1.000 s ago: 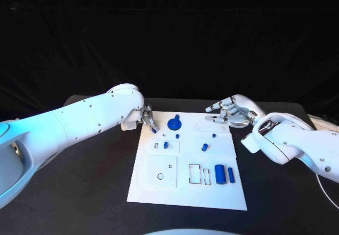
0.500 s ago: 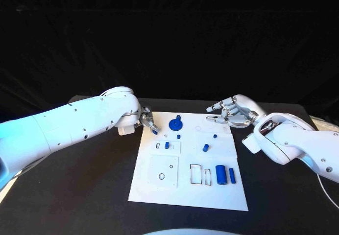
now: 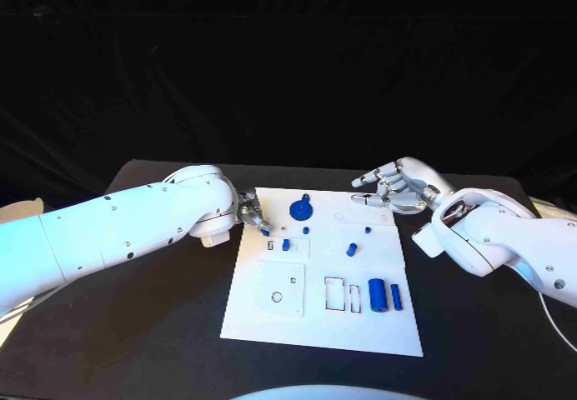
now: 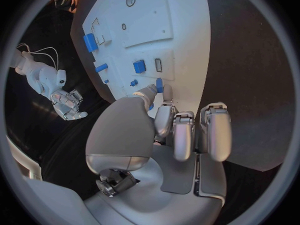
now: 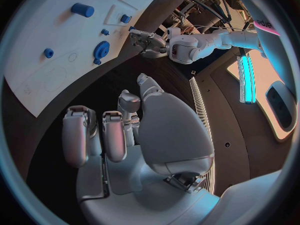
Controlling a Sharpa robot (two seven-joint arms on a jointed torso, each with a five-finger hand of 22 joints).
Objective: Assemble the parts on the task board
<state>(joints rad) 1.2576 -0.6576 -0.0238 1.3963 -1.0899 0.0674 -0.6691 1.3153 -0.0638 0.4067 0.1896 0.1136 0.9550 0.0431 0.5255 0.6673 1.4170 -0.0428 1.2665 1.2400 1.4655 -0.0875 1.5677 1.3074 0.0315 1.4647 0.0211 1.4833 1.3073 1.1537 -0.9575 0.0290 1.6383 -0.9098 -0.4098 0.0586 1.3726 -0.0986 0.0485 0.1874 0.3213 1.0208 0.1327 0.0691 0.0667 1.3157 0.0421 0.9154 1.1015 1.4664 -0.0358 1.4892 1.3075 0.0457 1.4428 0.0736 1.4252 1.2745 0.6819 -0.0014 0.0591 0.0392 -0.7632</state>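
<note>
One small blue part pinched in left hand at task board far-left corner, right hand empty, fingers apart beside far-right corner; next: seat it, probably.

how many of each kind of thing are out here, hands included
blue gear: 1
long blue cylinders: 2
small blue pieces: 5
task board: 1
hands: 2, left hand and right hand
total: 11

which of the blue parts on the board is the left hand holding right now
The small blue part at the task board's far-left corner, pinched in the left hand's fingertips. The gear-shaped part and the two cylinders lie untouched.
</note>
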